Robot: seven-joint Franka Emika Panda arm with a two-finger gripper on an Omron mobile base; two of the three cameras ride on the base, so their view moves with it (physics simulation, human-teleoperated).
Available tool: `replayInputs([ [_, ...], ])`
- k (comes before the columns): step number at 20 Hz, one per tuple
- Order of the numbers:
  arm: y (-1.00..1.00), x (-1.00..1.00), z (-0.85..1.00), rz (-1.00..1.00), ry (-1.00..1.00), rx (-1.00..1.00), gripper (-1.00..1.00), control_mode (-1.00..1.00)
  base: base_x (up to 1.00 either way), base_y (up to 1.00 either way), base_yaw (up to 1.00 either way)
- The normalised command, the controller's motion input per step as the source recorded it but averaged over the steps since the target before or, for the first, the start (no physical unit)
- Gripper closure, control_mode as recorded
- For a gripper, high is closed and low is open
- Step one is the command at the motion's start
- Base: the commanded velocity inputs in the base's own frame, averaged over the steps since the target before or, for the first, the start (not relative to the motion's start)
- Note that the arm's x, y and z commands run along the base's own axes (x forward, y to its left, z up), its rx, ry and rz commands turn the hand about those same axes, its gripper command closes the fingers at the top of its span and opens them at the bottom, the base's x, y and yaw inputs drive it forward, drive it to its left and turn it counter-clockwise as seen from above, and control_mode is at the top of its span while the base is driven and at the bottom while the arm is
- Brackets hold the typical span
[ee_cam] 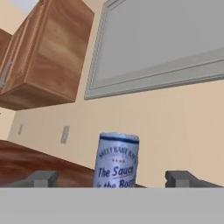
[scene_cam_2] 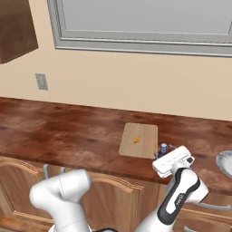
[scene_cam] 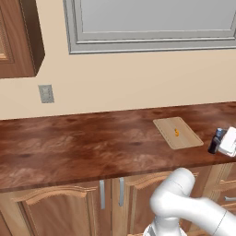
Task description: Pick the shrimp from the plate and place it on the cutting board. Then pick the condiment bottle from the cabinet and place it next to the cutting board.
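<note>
The cutting board (scene_cam: 178, 133) lies flat on the dark wood counter, with the small orange shrimp (scene_cam: 176, 132) on its middle. In the right base view the board (scene_cam_2: 144, 146) and shrimp (scene_cam_2: 137, 139) show again. The condiment bottle (scene_cam: 215, 141) stands upright on the counter just right of the board. My gripper (ee_cam: 113, 179) is open around it. In the hand view the bottle (ee_cam: 116, 159) stands between the two fingertips (ee_cam: 42, 178) with a gap on each side. The bottle's blue-grey cap (scene_cam_2: 163, 147) peeks out behind my hand. The plate's rim (scene_cam_2: 224, 163) shows at the right edge. The cabinet (scene_cam: 18, 39) hangs at upper left.
A large grey-framed window (scene_cam: 152, 25) fills the wall above the counter. A wall outlet (scene_cam: 46, 93) sits left of it. Drawer and door fronts with silver handles (scene_cam: 102, 193) run under the counter. The counter (scene_cam: 69, 143) stretches bare to the left of the board.
</note>
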Motion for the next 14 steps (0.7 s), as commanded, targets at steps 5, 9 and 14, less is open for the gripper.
replayInputs([
  [5, -0.02, -0.11, 0.02, 0.00, 0.00, 0.00, -1.00, -1.00, 0.00, 0.00, 0.00],
  [9, 0.00, -0.14, 0.28, 0.00, 0.00, 0.00, -1.00, -1.00, 0.00, 0.00, 0.00],
  [14, 0.00, -0.11, 0.35, 0.00, 0.00, 0.00, -1.00, -1.00, 0.00, 0.00, 0.00],
])
